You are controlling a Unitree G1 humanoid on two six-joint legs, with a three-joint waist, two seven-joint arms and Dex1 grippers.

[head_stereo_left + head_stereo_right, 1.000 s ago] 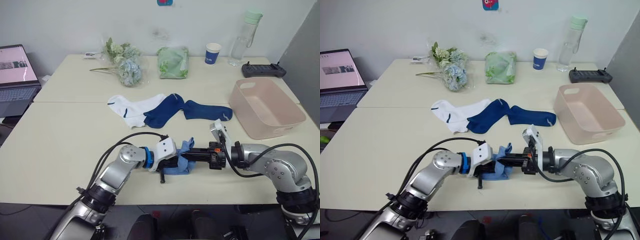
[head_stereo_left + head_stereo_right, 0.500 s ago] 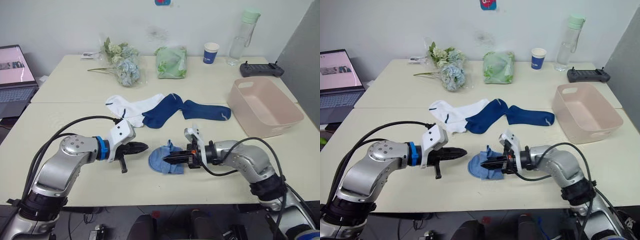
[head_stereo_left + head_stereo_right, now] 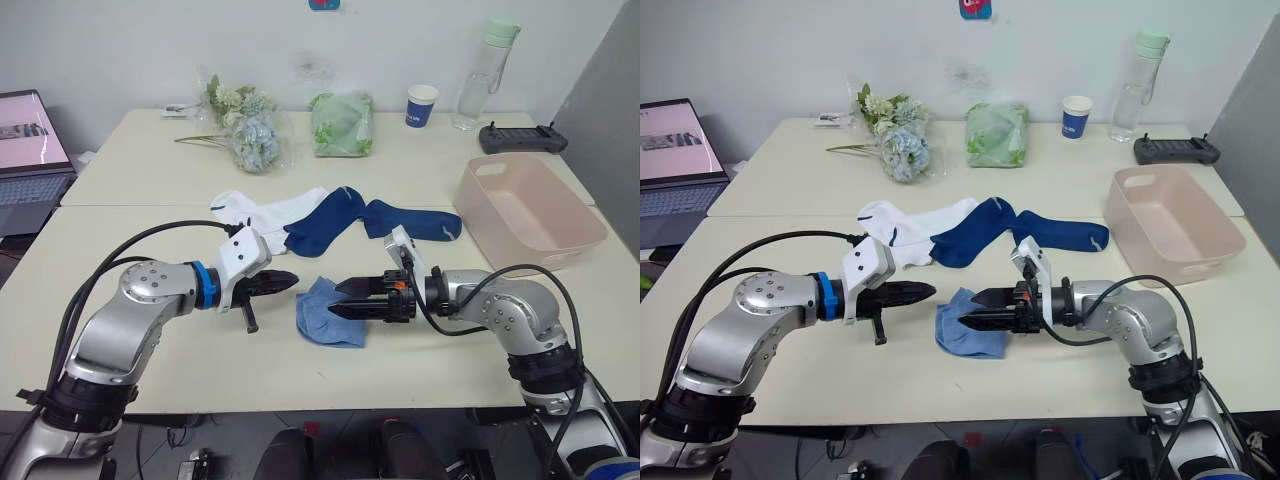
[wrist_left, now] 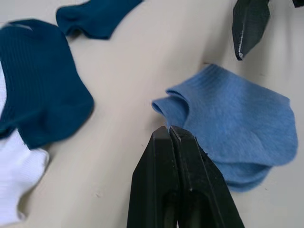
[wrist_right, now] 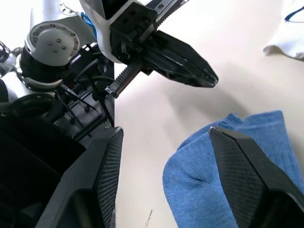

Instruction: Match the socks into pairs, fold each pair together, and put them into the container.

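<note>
Across the cream tabletop [image 3: 140, 230], the folded pair of light blue knit socks [image 3: 328, 313] lies free between both arms, its long axis toward the robot, touching neither the spread-fingered right gripper [image 3: 345, 298] just beside it nor the clenched, empty left gripper [image 3: 283, 281].

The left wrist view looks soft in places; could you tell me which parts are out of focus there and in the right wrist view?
Left wrist view: the blue sock is crisp, the black fingers nearest the lens blur. Right wrist view: its own fingers blur at close range, while the left gripper is sharper.
</note>
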